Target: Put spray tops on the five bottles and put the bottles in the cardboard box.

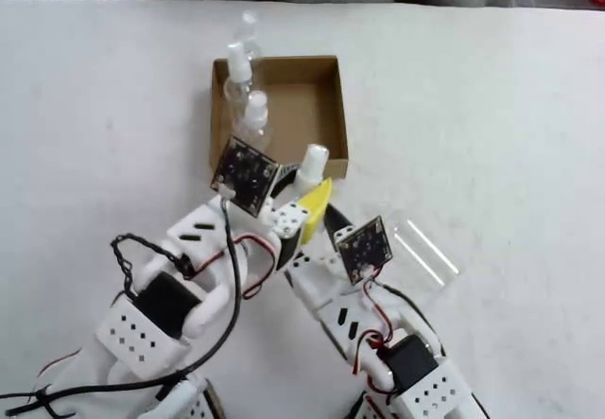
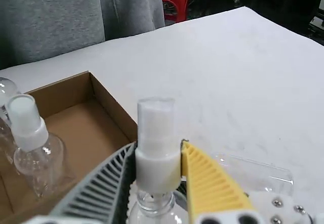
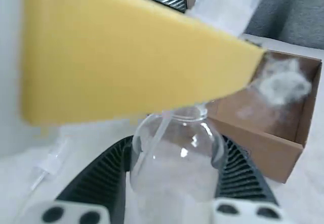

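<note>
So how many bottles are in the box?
3 in the box: one bottle by the far wall, two nearer. A fourth bottle is held in fingers outside the near corner. More may be hidden.

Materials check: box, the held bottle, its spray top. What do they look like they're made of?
The cardboard box looks like brown matte paperboard with folded walls. The bottle is clear and glossy, dip tube visible through it: probably plastic, glass not excluded. The spray top looks like white, smooth, satin moulded plastic.
</note>
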You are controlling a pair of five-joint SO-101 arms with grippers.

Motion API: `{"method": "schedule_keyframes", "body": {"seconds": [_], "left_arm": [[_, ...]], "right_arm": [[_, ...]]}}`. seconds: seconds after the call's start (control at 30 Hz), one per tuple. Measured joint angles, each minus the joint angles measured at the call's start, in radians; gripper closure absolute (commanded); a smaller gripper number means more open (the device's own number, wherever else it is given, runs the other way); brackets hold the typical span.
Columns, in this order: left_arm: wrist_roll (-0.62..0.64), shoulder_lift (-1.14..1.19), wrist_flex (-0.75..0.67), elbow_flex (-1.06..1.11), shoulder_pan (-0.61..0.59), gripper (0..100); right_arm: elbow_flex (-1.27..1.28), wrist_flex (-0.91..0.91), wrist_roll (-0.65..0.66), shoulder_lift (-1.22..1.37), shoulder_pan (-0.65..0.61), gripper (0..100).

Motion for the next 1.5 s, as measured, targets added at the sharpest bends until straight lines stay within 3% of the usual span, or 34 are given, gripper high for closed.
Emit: {"method": "schedule_keyframes", "body": {"seconds": [0.27,0.63,1.3,1.4,1.5], "left_arm": [[-0.002,-0.028,-0.031,0.069,0.000,97],[0.002,-0.032,-0.241,0.193,0.005,97],[0.003,-0.034,-0.282,0.198,0.008,96],[0.003,-0.034,-0.325,0.216,0.008,89],[0.003,-0.034,-0.382,0.245,0.008,76]], "right_arm": [[0.000,0.000,0.000,0.003,0.003,87.4],[0.000,0.000,0.000,0.003,0.060,87.5],[0.000,-0.048,-0.044,0.005,0.098,87.5],[0.000,-0.054,-0.048,0.005,0.104,87.5],[0.000,-0.060,-0.048,0.005,0.107,87.5]]}}
